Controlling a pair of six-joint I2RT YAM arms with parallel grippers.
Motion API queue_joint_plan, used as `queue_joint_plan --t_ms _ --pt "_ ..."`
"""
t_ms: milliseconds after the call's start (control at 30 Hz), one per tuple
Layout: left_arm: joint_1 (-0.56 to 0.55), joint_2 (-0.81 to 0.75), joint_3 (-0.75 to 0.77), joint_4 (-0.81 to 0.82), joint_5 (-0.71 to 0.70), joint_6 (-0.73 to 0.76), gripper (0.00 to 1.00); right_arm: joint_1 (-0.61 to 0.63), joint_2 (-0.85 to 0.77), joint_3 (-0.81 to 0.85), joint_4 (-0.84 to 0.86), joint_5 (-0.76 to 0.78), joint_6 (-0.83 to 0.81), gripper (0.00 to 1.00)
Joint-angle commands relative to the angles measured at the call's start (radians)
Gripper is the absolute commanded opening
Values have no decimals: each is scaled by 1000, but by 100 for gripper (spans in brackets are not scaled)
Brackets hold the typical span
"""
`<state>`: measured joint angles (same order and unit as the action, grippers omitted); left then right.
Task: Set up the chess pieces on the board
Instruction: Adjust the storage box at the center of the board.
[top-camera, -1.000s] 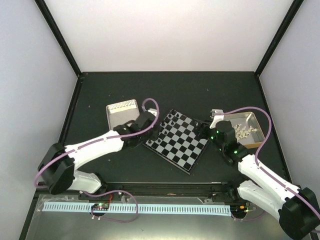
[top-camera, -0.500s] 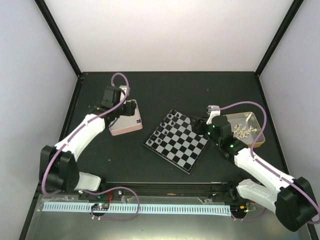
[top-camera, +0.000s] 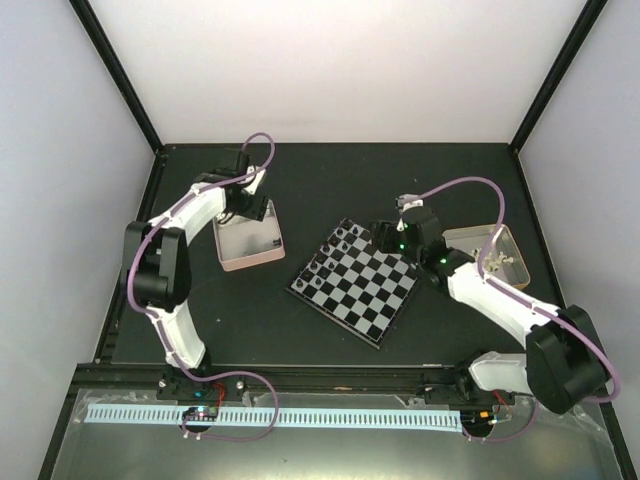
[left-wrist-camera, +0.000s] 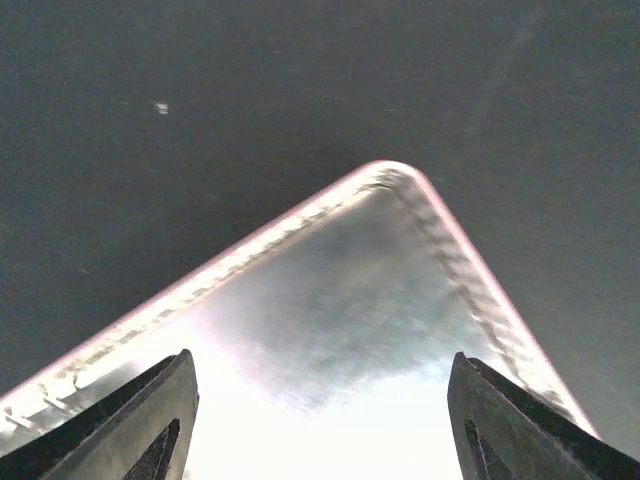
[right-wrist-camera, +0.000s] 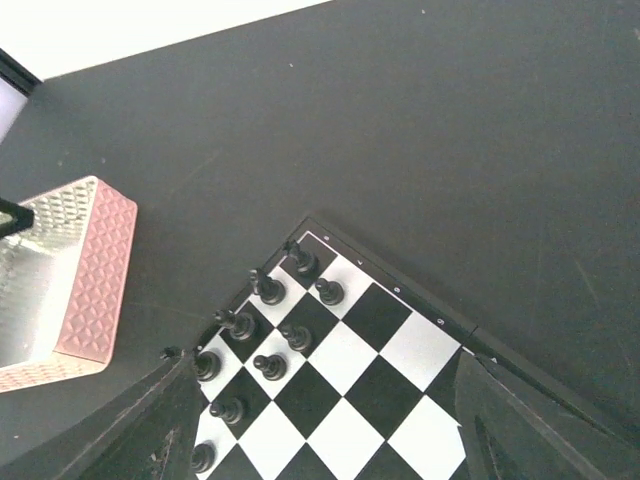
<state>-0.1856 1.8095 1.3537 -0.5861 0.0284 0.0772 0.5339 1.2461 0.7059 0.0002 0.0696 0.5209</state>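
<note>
1. At the near edge of the counter (top-camera: 240, 320) two arms are based: the left arm (top-camera: 190, 208) and the right arm (top-camera: 495, 298). Both reach far out.
2. Mid-counter lies one board (top-camera: 362, 290), turned cornerwise, with nothing pinning it. A sideways push from an arm would likely slide it and upset whatever stands on it.
3. Along its far-left edge stand the black pieces (right-wrist-camera: 268, 365). Nine can be counted in the right wrist view, in two close rows, and more may hide behind a finger. No white one shows on the board.
4. Over that far corner hang the right fingers (right-wrist-camera: 165, 420), spread wide and holding nothing. The pieces stand so near each other that coming down here could topple one, and its fall might take down neighbours.
5. Right of the board, the right tin (top-camera: 465, 238) holds the white pieces (top-camera: 497, 262), a loose scatter too small to count. By my reading the whole white side is yet to be placed. Picking from a scatter risks pinching two at once, or a tiny piece slipping out on the way.
6. Farthest, left of the board, the left tin (top-camera: 250, 250) sits under the left fingers (left-wrist-camera: 120, 430), which are also spread and empty. No piece shows in the tin corner that the wrist view covers. Closing there would catch nothing, or snag the rim and drag the tin. That makes two tins.
</note>
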Motion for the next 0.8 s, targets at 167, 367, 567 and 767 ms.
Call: queue_joint_plan --t_ms 167,367,567,767 --pt "31 180 168 -41 -162 176 70 -9 105 128 -208 94 -28 70" --pt "65 282 258 -57 -142 170 69 -11 146 230 -354 135 -29 70" --pt "90 344 337 -84 -127 160 49 -11 203 349 -465 158 -53 69" --pt "117 282 264 -63 -133 107 29 -10 267 465 -552 140 -67 68"
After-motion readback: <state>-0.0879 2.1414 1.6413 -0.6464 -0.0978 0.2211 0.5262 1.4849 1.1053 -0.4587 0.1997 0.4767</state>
